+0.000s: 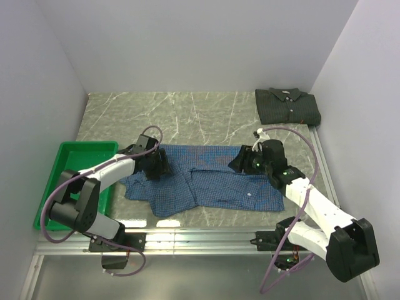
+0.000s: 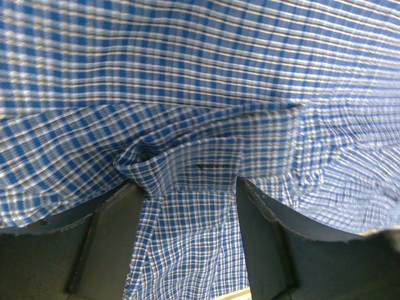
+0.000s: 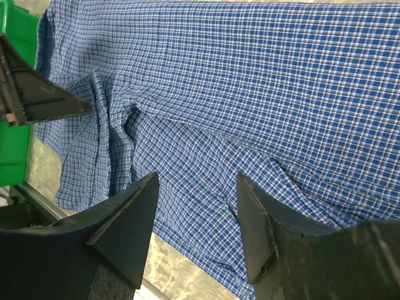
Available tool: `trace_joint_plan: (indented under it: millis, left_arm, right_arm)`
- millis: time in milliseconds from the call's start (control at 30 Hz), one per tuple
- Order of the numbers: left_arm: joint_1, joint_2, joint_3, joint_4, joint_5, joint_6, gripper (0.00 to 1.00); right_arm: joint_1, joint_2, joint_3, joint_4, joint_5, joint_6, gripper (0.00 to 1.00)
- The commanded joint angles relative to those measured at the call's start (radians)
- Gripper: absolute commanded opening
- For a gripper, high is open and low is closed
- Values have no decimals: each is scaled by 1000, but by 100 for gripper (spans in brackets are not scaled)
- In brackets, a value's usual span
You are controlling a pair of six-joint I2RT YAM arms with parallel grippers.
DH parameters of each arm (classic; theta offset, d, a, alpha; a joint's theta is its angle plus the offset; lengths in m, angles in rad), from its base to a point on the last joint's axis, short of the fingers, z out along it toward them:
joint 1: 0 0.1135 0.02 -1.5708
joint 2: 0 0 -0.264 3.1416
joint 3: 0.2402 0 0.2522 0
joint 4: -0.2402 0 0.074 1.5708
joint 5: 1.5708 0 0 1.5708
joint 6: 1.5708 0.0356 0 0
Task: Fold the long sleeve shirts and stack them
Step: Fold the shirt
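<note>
While the blue shirt (image 1: 219,187) lies rumpled on the counter (image 1: 187,115) near the arms, the left jaws, spread astride a raised fold (image 2: 147,159), should pinch it fully before lifting; the right jaws, also spread, need their own edge.

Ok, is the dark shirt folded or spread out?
Folded: the dark shirt is a compact rectangle with its collar on top.

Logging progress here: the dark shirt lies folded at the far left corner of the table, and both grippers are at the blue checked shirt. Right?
Not quite: the dark shirt lies folded at the far right corner, not the left, as the top external view shows. The left gripper and right gripper are indeed at the blue checked shirt.
</note>
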Motion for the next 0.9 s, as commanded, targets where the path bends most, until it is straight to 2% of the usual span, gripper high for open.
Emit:
trace_joint_plan:
  millis: [0,167,300,367,400,467,500,733,867]
  left_arm:
    - [-13,-2,0,-32,-114,-44,66]
    - [-14,-29,-8,-26,-145,-53,59]
    - [-32,-38,7,-32,-144,-30,32]
    - [-45,-57,12,-32,-147,-24,24]
    - [-54,-63,13,-28,-142,-18,16]
    - [-62,-81,10,-16,-142,-13,8]
    - [-63,-86,7,-12,-140,-7,0]
    - [-129,-176,20,-6,-105,109,0]
    - [-167,-259,16,12,31,221,0]
  right_arm:
    - [17,-19,4,14,-5,-25,60]
    - [26,-7,-5,36,-18,-22,60]
    - [39,1,4,29,-19,-31,60]
    - [49,3,11,22,-19,-49,60]
    - [54,3,15,19,-21,-56,60]
    - [66,9,20,17,-33,-71,60]
    - [72,13,27,17,-40,-74,60]
    - [166,68,119,-3,-76,-184,62]
    - [212,117,213,-32,-120,-287,67]
